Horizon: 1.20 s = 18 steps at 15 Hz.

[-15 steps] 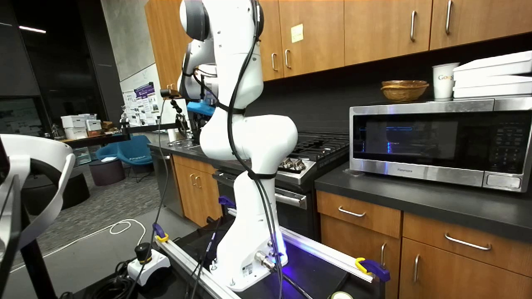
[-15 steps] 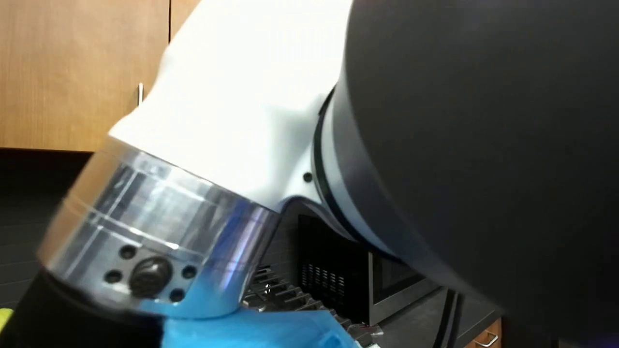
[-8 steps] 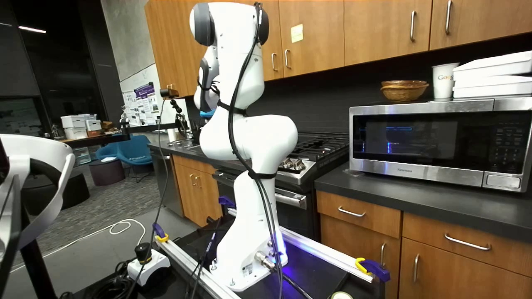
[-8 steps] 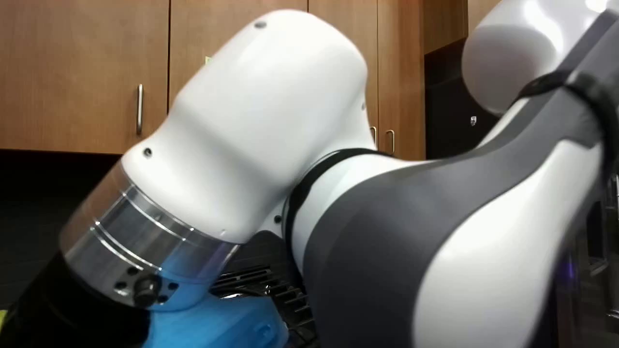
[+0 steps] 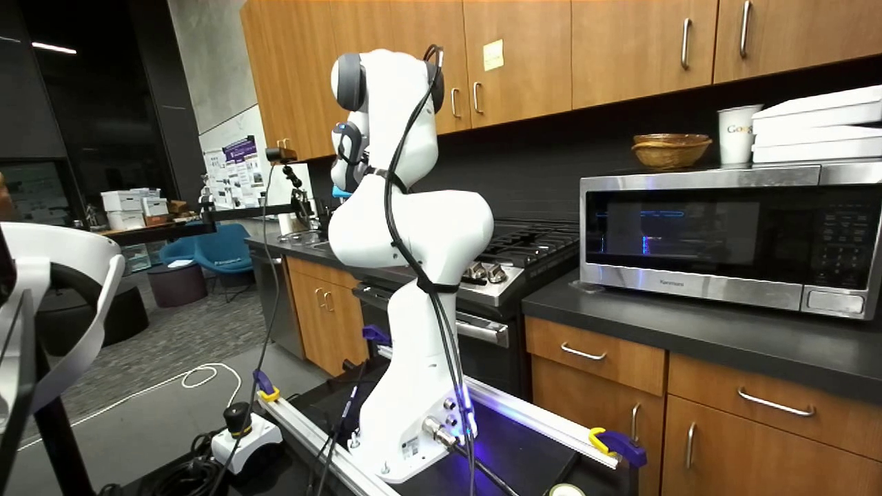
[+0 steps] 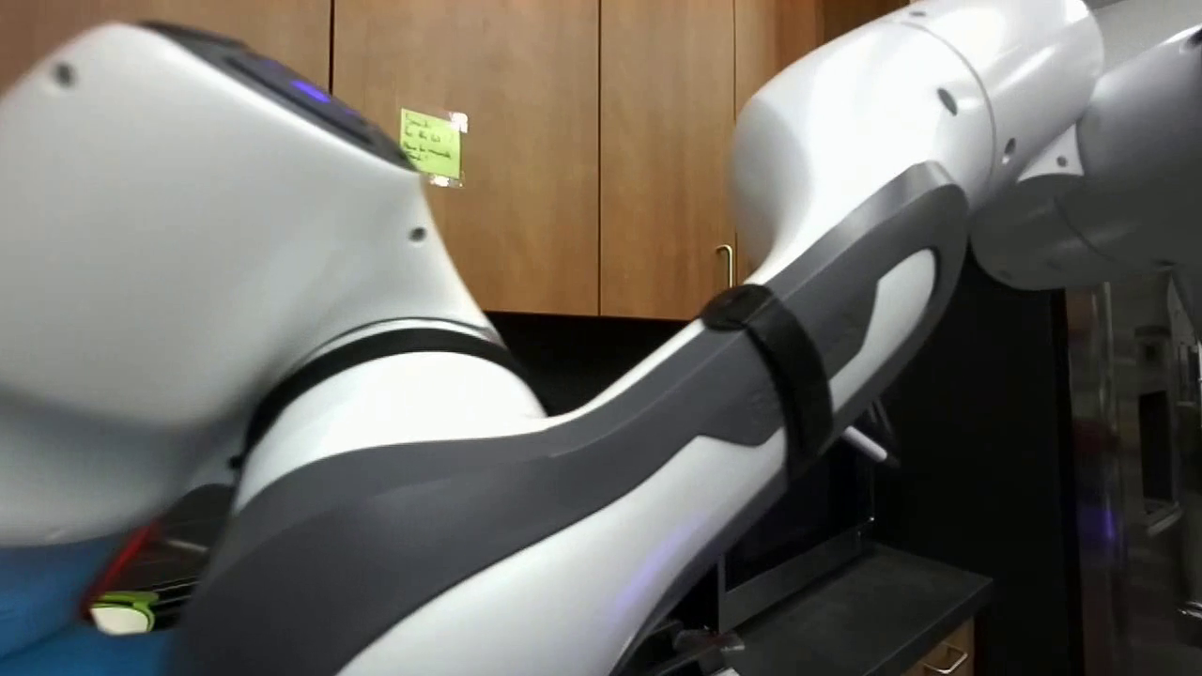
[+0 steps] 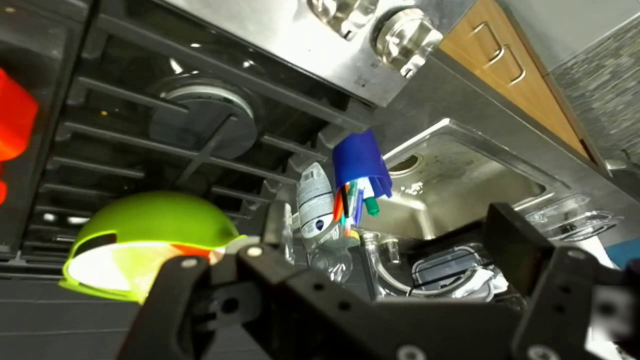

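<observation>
Blue cup (image 7: 361, 155), crammed with markers (image 7: 357, 200), sits on the counter (image 7: 430, 95) between stove (image 7: 285, 35) and sink (image 7: 470, 170), framed in the wrist view by a gripper (image 7: 389, 220) whose jaws are spread wide, holding nothing. In both exterior views the jaws are hidden.

From left, a red block (image 7: 15, 115) is cropped by the frame, out of immediate danger. The green bowl (image 7: 165, 215) looks most exposed: it shows right beside the near finger (image 7: 274, 225), contact impossible to judge, and a sideways sweep could send it skidding over the grate (image 7: 125, 140). The white bottle (image 7: 314, 195), close against the cup, could topple if a finger dropped off-center. The cup, likely top-heavy, could tip and scatter markers into the sink if its rim were nudged. Farther right, a clear container (image 7: 440, 267) might be snagged by a low approach.

Surfaces shift across the scene: glossy red; a smooth lime shell, domed and pale inside; matte black bars over a flat, round burner cap (image 7: 200, 125); a slim bottle with fine print; a round, apparently ribbed cup; slender marker barrels; gleaming steel with rounded corners; thin, see-through plastic.
</observation>
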Available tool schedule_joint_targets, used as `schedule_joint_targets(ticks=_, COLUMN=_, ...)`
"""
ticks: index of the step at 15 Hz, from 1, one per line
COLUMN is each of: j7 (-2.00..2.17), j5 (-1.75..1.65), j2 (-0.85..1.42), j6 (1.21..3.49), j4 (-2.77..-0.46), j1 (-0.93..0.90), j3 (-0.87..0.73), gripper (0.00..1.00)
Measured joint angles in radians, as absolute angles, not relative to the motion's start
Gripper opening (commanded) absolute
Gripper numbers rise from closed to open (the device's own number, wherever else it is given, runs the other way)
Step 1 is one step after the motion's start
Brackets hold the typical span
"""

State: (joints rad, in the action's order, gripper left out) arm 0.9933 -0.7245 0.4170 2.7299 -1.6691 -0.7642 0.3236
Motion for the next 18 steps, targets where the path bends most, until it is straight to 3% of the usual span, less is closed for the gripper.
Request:
schedule_joint_targets(ticks=9, j7=0.933, j5=-0.675, j2=0.630, j6=2.594, j4=-1.310, j1=-0.891, j3=0.188, gripper=1.00)
schedule_joint_targets(ticks=18, j7=0.934, j5=-0.759, j2=0.665, j6=2.589, j4=-1.254, j1=-0.894, j3=0.120, gripper=1.00)
